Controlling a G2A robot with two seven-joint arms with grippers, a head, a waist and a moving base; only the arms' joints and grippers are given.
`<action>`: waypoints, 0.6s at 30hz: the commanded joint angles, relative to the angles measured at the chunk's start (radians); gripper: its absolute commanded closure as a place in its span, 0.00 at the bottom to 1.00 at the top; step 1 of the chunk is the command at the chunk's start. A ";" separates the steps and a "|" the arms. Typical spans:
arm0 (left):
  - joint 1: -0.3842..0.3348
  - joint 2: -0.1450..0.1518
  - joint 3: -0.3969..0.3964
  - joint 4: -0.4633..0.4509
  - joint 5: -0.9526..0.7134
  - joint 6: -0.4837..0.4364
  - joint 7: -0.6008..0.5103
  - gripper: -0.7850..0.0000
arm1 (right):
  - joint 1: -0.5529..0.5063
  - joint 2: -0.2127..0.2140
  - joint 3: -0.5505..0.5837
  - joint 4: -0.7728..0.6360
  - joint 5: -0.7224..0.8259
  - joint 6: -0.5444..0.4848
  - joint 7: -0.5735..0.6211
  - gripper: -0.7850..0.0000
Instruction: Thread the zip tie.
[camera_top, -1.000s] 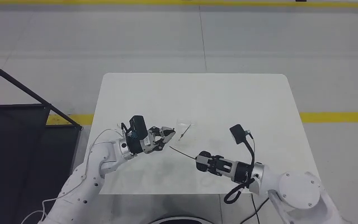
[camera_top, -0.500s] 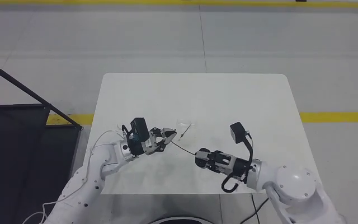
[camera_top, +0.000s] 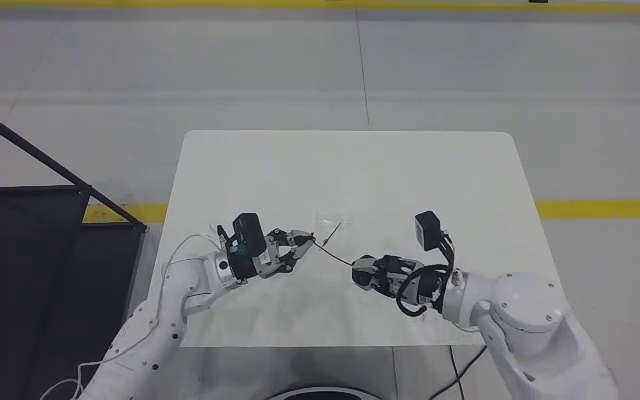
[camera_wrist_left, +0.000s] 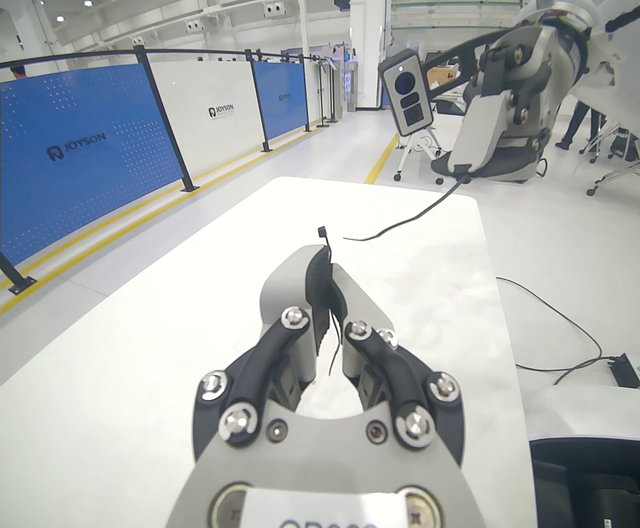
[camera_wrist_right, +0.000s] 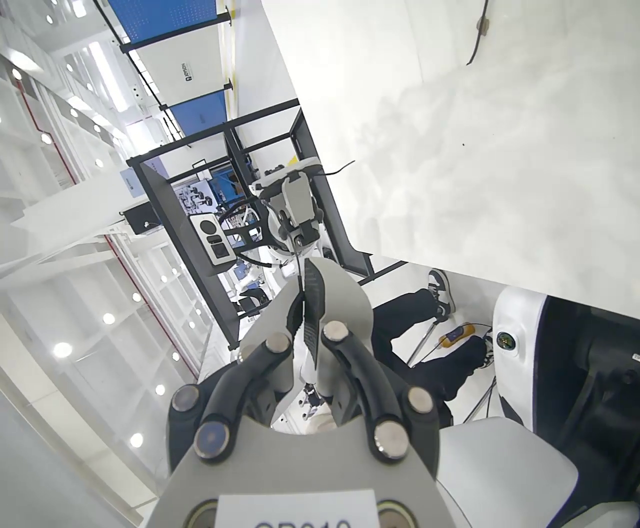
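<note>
With the left gripper (camera_wrist_left: 327, 272) clamped on the zip tie (camera_wrist_left: 326, 246) just under its head (camera_wrist_left: 321, 231) and the right gripper (camera_wrist_right: 304, 281) pinched on the tail (camera_wrist_left: 410, 217), its tip (camera_wrist_left: 348, 239) just beside that head above the table (camera_wrist_left: 150, 325), aim the tip squarely into the head and feed slowly.

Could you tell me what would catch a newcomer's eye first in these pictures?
Over the near half of the white table, the left gripper is shut on a black zip tie, its small head poking out beyond it. Facing it, the right gripper pinches a long black strap whose free tip hangs just short of that head, not yet threaded.
</note>
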 joint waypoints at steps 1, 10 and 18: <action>0.000 0.000 0.000 0.000 -0.001 0.000 0.001 1.00 | 0.010 -0.001 -0.001 0.006 0.017 0.014 -0.008 1.00; 0.000 0.000 0.000 0.000 -0.001 0.000 0.001 1.00 | 0.033 -0.001 -0.006 0.021 0.060 0.032 -0.036 1.00; 0.000 0.000 0.000 0.000 -0.001 0.000 0.001 1.00 | 0.039 0.001 -0.005 0.030 0.081 0.036 -0.050 1.00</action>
